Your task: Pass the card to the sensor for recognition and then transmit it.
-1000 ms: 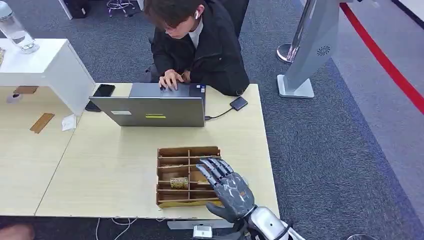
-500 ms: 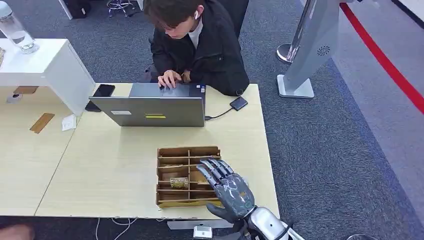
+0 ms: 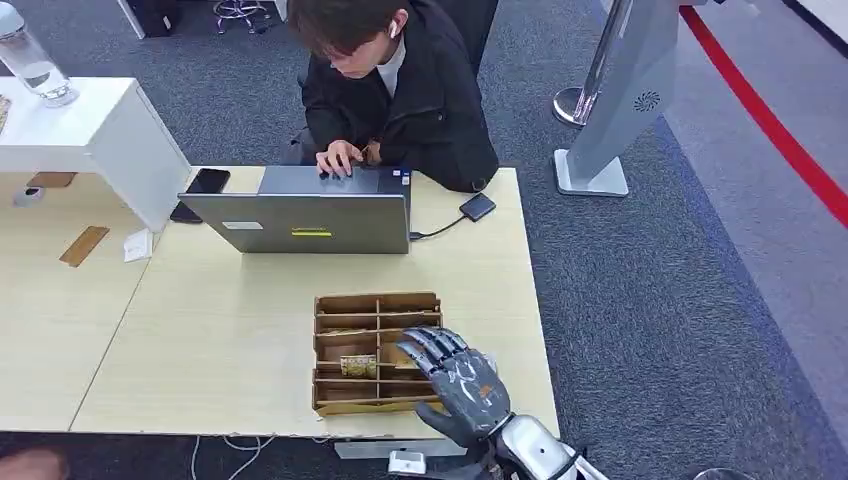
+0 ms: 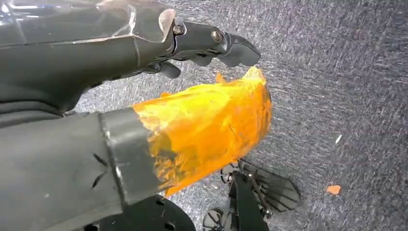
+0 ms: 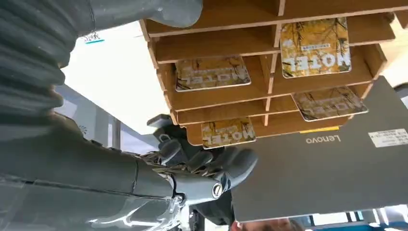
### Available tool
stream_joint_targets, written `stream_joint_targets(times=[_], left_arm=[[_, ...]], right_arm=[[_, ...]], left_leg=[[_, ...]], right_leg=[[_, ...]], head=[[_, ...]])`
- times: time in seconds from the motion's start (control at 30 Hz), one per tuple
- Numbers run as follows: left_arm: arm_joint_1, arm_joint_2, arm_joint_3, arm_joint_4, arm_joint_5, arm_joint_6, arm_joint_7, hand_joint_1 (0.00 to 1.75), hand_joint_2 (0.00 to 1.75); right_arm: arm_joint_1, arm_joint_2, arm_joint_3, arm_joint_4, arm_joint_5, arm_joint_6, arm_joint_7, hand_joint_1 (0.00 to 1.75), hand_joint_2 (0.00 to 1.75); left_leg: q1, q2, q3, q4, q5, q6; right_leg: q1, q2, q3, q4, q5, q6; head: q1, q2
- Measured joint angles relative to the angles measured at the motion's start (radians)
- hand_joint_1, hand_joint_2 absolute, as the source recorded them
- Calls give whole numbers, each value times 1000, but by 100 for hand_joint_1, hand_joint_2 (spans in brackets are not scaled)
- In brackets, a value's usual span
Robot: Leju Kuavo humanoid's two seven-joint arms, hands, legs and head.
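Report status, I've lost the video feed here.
Right hand open over card tray, holding nothing. Left hand hanging, empty. Cards in slots. Nothing blocking.

My right hand is dark grey, a little glossy, with a ribbed cover at the wrist. The card tray is plain matt wood. The cards look like smooth printed plastic, slightly shiny. The laptop lid is matt grey metal. The table is smooth pale wood. My left thumb wears wrinkled glossy orange tape, above rough grey carpet.
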Motion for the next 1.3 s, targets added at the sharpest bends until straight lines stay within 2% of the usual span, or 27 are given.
stream_joint_targets(times=[0.83,1.1,1.3], left_arm=[[-2,-5,5,0,-30,-5,0,0,0],[-3,-5,6,0,-42,-6,0,0,0],[-3,-5,6,0,-47,-6,0,0,0]], right_arm=[[-17,26,-9,45,-2,15,22,42,175],[-36,43,-14,74,-2,23,31,51,175],[-42,52,-22,90,-2,29,33,51,175]], left_leg=[[0,0,0,0,0,0],[0,0,0,0,0,0],[0,0,0,0,0,0]], right_leg=[[0,0,0,0,0,0],[0,0,0,0,0,0],[0,0,0,0,0,0]], head=[[0,0],[0,0],[0,0]])
